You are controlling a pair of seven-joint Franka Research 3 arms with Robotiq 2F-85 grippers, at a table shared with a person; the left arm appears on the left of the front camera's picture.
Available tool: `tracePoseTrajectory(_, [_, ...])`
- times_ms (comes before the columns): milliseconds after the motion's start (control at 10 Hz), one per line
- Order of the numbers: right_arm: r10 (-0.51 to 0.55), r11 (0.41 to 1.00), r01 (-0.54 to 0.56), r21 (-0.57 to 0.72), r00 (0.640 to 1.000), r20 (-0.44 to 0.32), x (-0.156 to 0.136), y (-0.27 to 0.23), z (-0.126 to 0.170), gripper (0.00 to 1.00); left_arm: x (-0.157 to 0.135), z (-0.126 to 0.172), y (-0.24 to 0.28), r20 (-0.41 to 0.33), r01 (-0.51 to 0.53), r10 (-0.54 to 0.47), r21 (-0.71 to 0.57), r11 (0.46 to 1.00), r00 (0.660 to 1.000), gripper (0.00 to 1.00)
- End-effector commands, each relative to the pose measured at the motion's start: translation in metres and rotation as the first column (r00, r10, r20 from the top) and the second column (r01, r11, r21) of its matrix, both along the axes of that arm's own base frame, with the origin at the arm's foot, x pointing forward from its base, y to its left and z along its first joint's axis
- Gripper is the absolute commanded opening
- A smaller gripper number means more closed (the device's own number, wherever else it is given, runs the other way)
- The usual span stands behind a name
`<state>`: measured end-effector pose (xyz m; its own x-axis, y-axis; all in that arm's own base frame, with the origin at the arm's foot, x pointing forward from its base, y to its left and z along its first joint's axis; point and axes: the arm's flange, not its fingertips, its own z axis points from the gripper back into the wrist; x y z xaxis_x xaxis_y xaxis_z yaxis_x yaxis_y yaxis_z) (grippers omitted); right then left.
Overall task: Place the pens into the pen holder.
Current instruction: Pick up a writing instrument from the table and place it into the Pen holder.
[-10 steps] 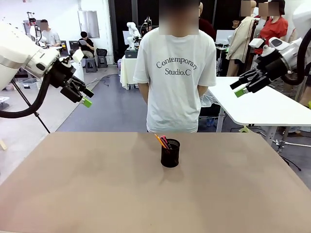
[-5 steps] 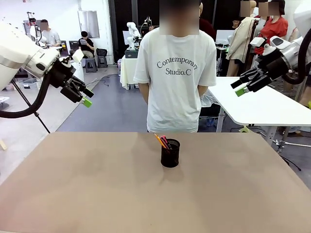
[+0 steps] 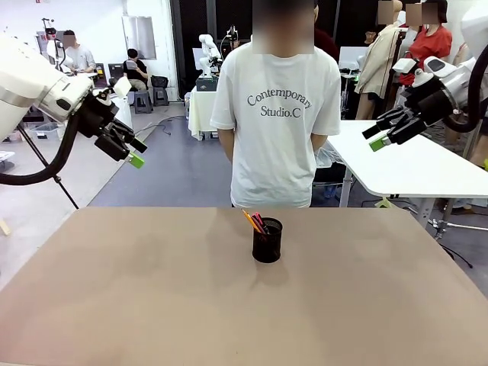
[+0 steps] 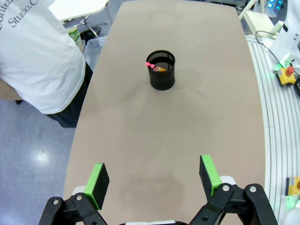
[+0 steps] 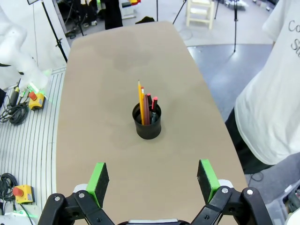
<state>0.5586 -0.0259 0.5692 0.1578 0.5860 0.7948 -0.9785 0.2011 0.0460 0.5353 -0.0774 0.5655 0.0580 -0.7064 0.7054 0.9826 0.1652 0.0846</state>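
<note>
From the front, the pen holder [image 3: 267, 240] stands upright on the brown table [image 3: 152, 305], near its far edge and just in front of a person [image 3: 274, 114] in a white T-shirt. Several pens [image 3: 255, 223] stand in it, tips rising above the rim and leaning toward the picture's left, among them one yellow-orange pencil [image 3: 249, 220], one thin pink pen and one red-and-black marker. The left gripper [image 3: 130, 151] hangs high at the left with its fingers spread, holding nothing. The right gripper [image 3: 377, 137] hangs high at the right, likewise spread and bare.

The left wrist view looks down on the cup [image 4: 162, 71], mid-table and well apart from the green pads [image 4: 99, 178], which stand wide. Pink ends [image 4: 150, 64] poke past its rim on the side nearer the person.

In the right wrist view the holder [image 5: 147, 122] sits mid-table, the pencil [image 5: 140, 101] tallest, the other pens [image 5: 151, 107] beside it, all near upright. The pads [image 5: 207, 173] stand wide apart.
</note>
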Motion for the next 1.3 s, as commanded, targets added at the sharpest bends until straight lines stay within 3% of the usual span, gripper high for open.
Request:
tracePoseTrajectory(0, [0.001, 1.0, -0.001, 0.0, 1.0, 0.002, -0.0009, 0.0007, 0.0015, 1.0, -0.001, 0.003, -0.0004, -0.014, -0.003, 0.003, 0.007, 1.0, 1.0, 1.0])
tracePoseTrajectory(1200, [0.001, 1.0, -0.001, 0.0, 1.0, 0.002, -0.0009, 0.0007, 0.0015, 1.0, -0.001, 0.003, -0.0004, -0.014, -0.003, 0.003, 0.007, 1.0, 1.0, 1.0])
